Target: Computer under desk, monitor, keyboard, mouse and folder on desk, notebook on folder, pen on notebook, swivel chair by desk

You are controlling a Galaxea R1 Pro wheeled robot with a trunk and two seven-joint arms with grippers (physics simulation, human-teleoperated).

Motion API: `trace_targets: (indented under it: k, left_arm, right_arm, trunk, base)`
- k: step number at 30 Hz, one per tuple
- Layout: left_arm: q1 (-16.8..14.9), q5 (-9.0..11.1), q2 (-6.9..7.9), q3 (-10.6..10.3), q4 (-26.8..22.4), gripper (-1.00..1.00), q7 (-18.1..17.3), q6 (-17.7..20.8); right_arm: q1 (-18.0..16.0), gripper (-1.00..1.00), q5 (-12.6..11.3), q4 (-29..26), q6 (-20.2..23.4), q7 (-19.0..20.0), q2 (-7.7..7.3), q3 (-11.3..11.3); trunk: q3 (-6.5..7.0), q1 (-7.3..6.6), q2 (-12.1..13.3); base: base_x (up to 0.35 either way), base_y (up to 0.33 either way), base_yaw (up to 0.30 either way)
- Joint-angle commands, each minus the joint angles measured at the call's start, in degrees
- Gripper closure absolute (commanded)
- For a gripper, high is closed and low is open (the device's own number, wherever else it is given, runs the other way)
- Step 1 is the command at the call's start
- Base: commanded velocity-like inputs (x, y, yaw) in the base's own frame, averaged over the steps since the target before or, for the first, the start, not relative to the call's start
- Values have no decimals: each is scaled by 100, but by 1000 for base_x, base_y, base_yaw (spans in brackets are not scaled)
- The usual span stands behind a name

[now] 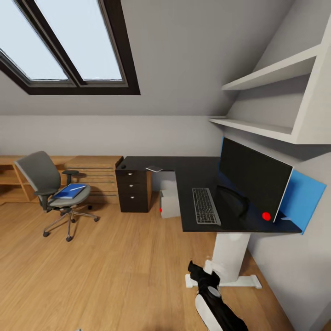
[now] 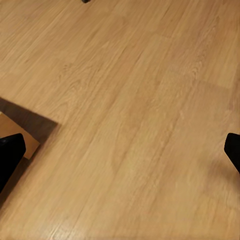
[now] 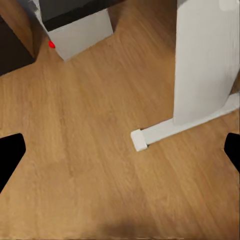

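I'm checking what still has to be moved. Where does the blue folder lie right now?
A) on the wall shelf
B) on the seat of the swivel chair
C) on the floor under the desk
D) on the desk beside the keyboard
B: the head view shows the folder flat on the swivel chair seat, well away from the desk.

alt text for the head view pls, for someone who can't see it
A black corner desk under a sloped attic ceiling holds a monitor and keyboard, with the computer beneath. Across the wooden floor, a grey swivel chair carries a blue folder with a pen on top.
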Motion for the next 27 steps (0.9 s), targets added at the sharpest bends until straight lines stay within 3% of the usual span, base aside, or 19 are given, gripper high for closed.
trace_targets:
  k: [1, 9, 13, 16, 21, 27]
  left_arm:
    - [3, 47, -3, 1, -5, -100, 1, -20]
    - [6, 55, 0, -3, -5, -100, -8, -22]
    - [6, 59, 2, 1, -5, -100, -2, -22]
    - [5, 55, 3, 3, -5, -100, -1, -22]
    - [2, 45, 3, 3, -5, -100, -3, -22]
    - [6, 36, -7, -8, 0, -100, 0, -22]
  right_arm:
    - [-7, -100, 31, 163, -64, -40, 0, 42]
    - [-6, -100, 244, 1797, -1152, -43, 12, 109]
    - [-6, -100, 283, 3009, -2560, 18, 43, 173]
    - [-6, -100, 382, 3504, -3258, 195, 75, 282]
    - [6, -100, 561, 3829, -3717, 579, 161, 424]
    - [11, -100, 600, 3889, -3790, 677, 197, 462]
  trunk:
    - [-5, 1, -5]
    - [-5, 1, -5]
    - [-5, 1, -5]
    - [-5, 1, -5]
    - [-5, 1, -5]
    - [-5, 1, -5]
  base:
    - [0, 63, 0]
    - [0, 227, 0]
    - [0, 316, 0]
    - [0, 329, 0]
    - [0, 334, 0]
    - [8, 336, 0]
